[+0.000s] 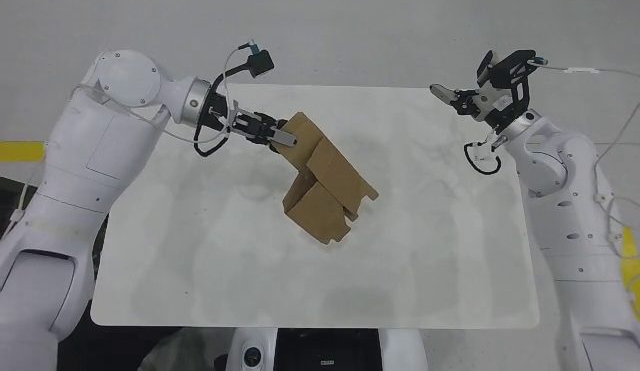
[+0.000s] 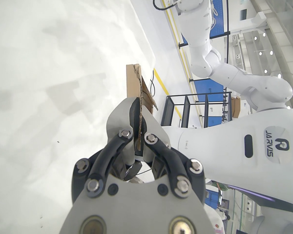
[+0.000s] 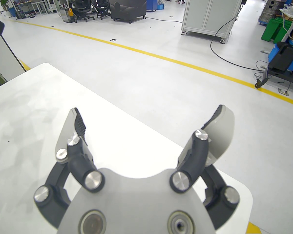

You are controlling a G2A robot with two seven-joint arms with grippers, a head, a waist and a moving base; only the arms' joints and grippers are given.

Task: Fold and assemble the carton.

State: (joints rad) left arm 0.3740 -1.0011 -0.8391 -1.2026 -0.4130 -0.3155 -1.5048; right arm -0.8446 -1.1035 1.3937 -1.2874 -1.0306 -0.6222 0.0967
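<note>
A brown cardboard carton (image 1: 322, 179), partly unfolded with flaps standing out, hangs in the air above the white table (image 1: 200, 261). My left gripper (image 1: 283, 137) is shut on the carton's upper left flap. In the left wrist view the flap's corrugated edge (image 2: 139, 103) runs between the two fingers of that gripper (image 2: 138, 122). My right gripper (image 1: 443, 95) hovers over the table's far right corner, well away from the carton. In the right wrist view it (image 3: 149, 120) stands open with nothing between its fingers.
The table's far right corner (image 3: 244, 191) lies just under the right gripper, with bare floor and a yellow line (image 3: 161, 58) beyond. The table surface below the carton is bare.
</note>
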